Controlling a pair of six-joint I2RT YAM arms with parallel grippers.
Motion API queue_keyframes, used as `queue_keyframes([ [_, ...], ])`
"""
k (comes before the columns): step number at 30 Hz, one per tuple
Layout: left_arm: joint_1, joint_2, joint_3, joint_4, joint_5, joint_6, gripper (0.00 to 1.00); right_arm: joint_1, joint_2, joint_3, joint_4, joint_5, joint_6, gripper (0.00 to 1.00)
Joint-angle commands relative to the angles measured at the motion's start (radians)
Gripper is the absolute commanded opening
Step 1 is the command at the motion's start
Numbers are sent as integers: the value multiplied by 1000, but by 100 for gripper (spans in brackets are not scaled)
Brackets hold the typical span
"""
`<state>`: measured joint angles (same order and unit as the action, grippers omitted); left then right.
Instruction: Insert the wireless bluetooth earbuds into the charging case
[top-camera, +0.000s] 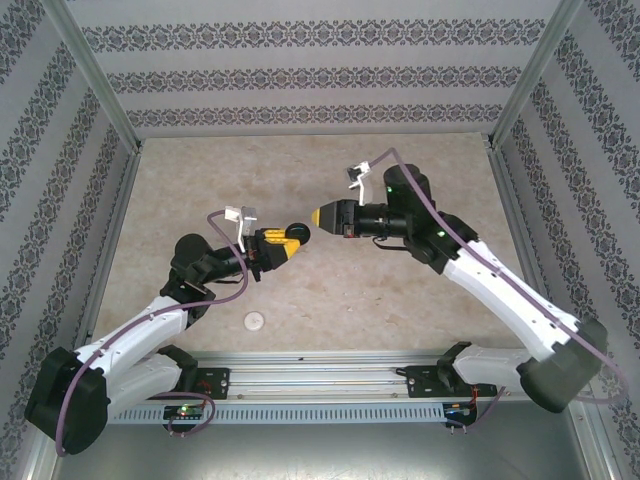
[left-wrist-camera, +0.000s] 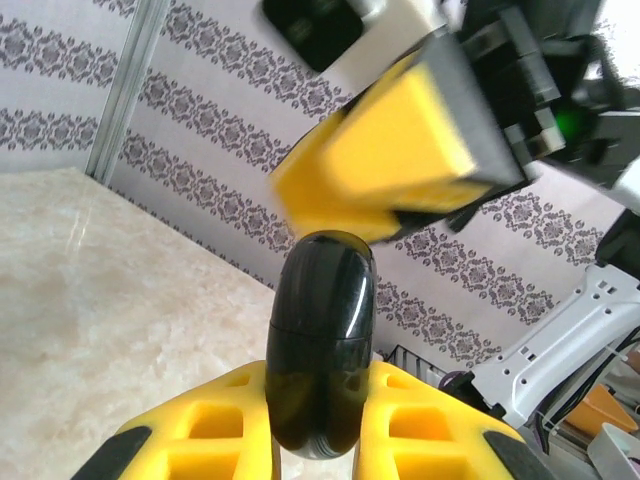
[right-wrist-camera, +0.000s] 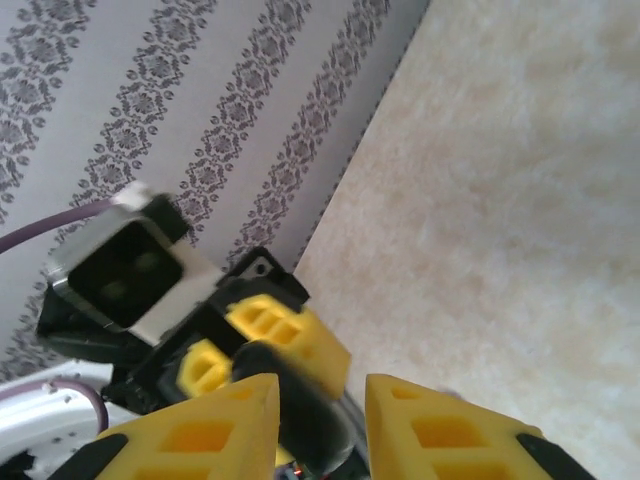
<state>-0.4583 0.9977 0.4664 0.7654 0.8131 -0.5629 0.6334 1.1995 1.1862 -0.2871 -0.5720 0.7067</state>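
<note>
A glossy black oval charging case, lid down, stands upright between the yellow fingers of my left gripper, which is shut on it. From above, the case is held high over the table's middle by the left gripper. My right gripper points at it from the right, its tips just short of the case. Its jaws stand open, with the dark case blurred beyond the gap. The right gripper's yellow finger looms above the case. The earbuds are hidden.
A small white round puck lies on the beige table near the front rail, below the left arm. Patterned walls enclose the table on three sides. The metal rail with the arm bases runs along the near edge.
</note>
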Motion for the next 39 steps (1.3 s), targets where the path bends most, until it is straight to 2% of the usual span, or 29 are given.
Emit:
queue_keyframes([
  [1, -8, -11, 14, -37, -8, -34, 0, 17, -50, 58, -132, 126, -169, 31],
  [5, -7, -41, -4, -142, -38, -28, 0, 14, -99, 45, -196, 230, -195, 34],
  [8, -7, -91, -3, -357, -103, 9, 0, 9, -125, 5, -215, 282, -183, 36],
  [12, -7, -134, -20, -547, -148, 29, 0, 17, -127, -61, -243, 330, -135, 36],
  [18, -6, -163, -32, -864, -211, 37, 0, 106, -69, -177, -265, 405, -67, 35],
  [20, -6, -168, -43, -920, -215, 32, 0, 143, -40, -219, -242, 401, -43, 34],
  [25, -36, -170, -80, -986, -240, -3, 0, 212, 34, -321, -158, 371, 17, 33],
  [30, -165, -155, -114, -989, -317, -57, 0, 266, 102, -367, -105, 386, 34, 33],
  [35, -292, -95, -151, -883, -381, -132, 3, 302, 152, -368, -103, 404, 34, 33],
  [39, -358, 8, -133, -813, -417, -132, 4, 314, 166, -370, -106, 420, 38, 32],
])
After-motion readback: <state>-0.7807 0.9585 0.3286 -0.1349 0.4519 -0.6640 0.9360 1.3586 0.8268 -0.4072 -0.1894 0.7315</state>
